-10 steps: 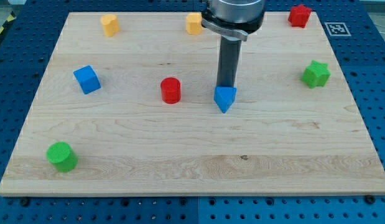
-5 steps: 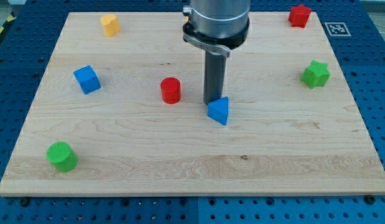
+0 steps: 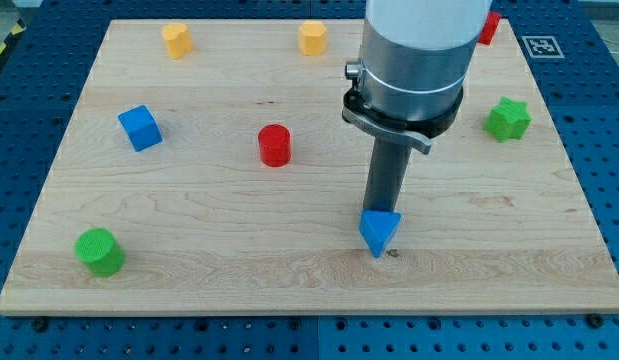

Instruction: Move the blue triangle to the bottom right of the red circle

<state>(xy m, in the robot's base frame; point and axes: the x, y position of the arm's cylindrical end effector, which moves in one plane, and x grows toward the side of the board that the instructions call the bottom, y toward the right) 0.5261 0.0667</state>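
The blue triangle (image 3: 379,232), near the middle of the board's bottom edge and already below and right of the red circle (image 3: 275,145), is judged light, stiff and apt to twist; it is best pushed on a flat side. No pincer is fitted: my tip (image 3: 382,212) touches its top side. Counted: two green, two yellow, two blue, two red blocks

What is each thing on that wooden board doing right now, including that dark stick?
my tip: down at the blue triangle's top edge, seemingly touching it
blue triangle: lower right of the red circle
red circle: upright, alone
blue cube: alone
green circle: alone
green star: alone
two yellow blocks: alone
red block: partly hidden by the arm
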